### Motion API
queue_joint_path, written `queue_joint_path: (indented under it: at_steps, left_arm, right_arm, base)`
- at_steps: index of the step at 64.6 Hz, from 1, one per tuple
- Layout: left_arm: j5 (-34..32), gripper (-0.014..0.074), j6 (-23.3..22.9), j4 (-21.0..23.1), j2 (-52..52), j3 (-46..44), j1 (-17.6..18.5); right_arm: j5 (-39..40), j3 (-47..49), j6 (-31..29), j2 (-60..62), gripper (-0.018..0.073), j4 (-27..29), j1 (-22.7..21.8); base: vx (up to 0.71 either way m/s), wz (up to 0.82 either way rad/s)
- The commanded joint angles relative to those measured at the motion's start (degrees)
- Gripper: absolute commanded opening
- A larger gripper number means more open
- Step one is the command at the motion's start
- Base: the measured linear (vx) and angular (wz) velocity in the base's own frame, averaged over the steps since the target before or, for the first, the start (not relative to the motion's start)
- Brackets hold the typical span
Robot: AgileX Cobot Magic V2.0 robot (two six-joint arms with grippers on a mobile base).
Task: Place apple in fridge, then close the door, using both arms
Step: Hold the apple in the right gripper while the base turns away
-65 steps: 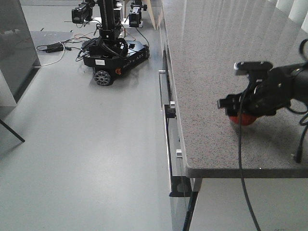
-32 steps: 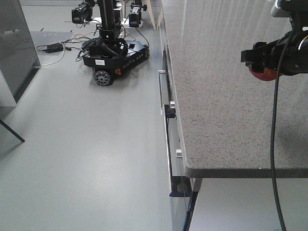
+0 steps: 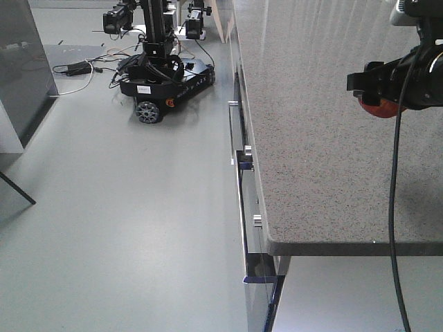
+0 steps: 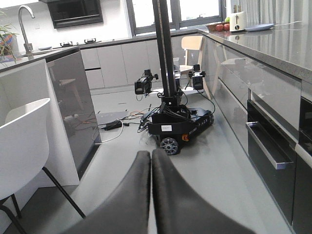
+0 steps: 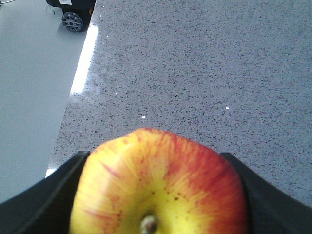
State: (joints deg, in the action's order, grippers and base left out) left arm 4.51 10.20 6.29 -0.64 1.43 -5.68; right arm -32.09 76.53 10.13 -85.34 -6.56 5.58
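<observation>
Well, the right gripper sits at approx. 2 o'clock in the front view, over the far-right part of the speckled grey countertop; its fingers are pinching the apple btwn them, one black pad at the fruit's 9 o'clock, the other at its 3 o'clock; the right wrist cam shows the apple's yellow face w/ red streaks toward 1 o'clock and the stem dimple facing the lens; from the front only a red sliver shows under the black jaws; the apple is lifted well clear of the stone. A black cable drops from the right arm toward 6 o'clock, past the countertop's front edge.

The left gripper is high over the pale grey floor; its fingers are pressed together, no gap, nothing btwn them, tips aimed at 12 o'clock toward a second wheeled robot parked on the floor w/ loose leads beside it; the same machine is at 11 o'clock in the front view. Chrome drawer handles run just below the countertop's left edge; a white chair is at 9 o'clock in the left wrist view, just beside a dark grey panel.
</observation>
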Motion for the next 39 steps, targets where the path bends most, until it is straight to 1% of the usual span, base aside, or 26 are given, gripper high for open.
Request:
queue_joint_path:
  at_steps: [1, 39]
  left_arm:
    - [-4.0, -0.0005, -0.5, 0.1, -0.9, 1.6, -0.1]
    - [-4.0, -0.0005, -0.5, 0.1, -0.9, 1.6, -0.1]
  right_arm:
    - [3.9, 1.7, -0.6, 2.3, -0.0008, -0.7, -0.3]
    - [3.9, 1.7, -0.6, 2.3, -0.0008, -0.7, -0.3]
  base:
    - [0.00, 0.00]
    - [0.00, 0.00]
